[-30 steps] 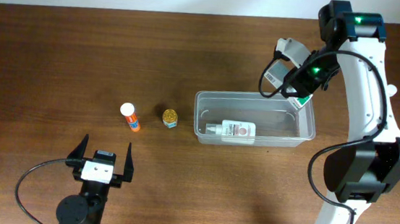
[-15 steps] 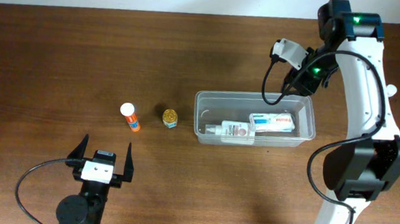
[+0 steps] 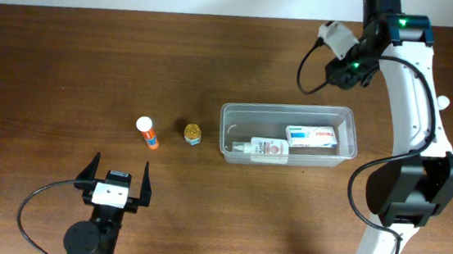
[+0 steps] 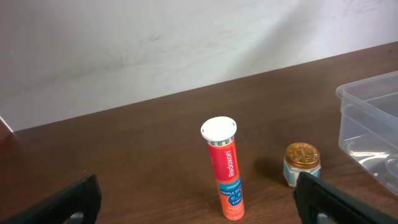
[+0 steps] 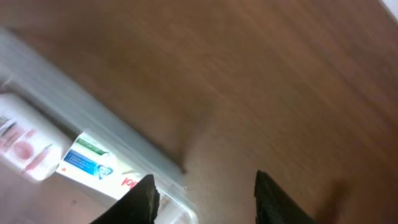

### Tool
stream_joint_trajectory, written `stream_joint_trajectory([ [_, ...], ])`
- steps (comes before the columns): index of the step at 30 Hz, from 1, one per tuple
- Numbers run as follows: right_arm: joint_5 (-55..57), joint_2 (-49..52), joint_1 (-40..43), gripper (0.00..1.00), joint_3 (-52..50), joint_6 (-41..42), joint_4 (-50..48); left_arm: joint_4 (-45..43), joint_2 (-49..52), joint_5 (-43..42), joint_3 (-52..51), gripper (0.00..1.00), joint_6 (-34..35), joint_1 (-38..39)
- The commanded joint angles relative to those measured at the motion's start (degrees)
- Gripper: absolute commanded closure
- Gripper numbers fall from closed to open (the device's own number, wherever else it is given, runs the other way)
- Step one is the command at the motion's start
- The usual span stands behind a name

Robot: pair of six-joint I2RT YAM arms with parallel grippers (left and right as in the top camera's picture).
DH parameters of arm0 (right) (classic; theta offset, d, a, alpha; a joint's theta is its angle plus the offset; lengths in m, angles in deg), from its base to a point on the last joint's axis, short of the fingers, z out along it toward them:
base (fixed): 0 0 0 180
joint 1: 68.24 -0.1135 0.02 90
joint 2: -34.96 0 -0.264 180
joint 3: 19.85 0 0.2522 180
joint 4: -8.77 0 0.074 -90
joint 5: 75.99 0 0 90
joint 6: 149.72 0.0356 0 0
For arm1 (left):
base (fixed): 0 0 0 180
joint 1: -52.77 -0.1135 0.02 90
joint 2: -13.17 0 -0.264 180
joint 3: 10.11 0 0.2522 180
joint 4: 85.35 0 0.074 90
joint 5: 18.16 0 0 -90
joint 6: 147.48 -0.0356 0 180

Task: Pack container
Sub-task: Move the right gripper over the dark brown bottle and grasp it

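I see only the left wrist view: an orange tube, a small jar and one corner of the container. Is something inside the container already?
Observer: Yes. The overhead view shows a white bottle lying on its side in the container.
Operator: Only this bottle?
Observer: No. A white and blue box lies flat next to it, nearer the container's right end.
Operator: And where is the right end effector?
Observer: The right end effector is over the table, beyond the container's far rim. It is open, with nothing between its fingers.
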Motion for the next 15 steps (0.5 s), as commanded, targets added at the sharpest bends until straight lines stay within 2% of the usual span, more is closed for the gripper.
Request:
stream_joint_trajectory([
  [1, 5.16, 0.52, 3.43, 0.56, 0.09, 12.52, -1.7, 0.37, -0.28, 0.24, -0.13, 0.01, -0.9, -0.35],
  [5, 5.16, 0.52, 7.96, 0.52, 0.09, 17.22, -2.69, 0.37, -0.28, 0.24, -0.13, 0.01, -0.9, -0.35],
  [10, 5.16, 0.52, 14.01, 0.43, 0.09, 23.8, -2.67, 0.37, -0.28, 0.24, -0.13, 0.01, -0.9, -0.35],
  [15, 4.72, 0.63, 18.8, 0.39, 0.07, 28.0, -2.84, 0.37, -0.28, 0.24, -0.13, 0.01, -0.9, -0.35],
])
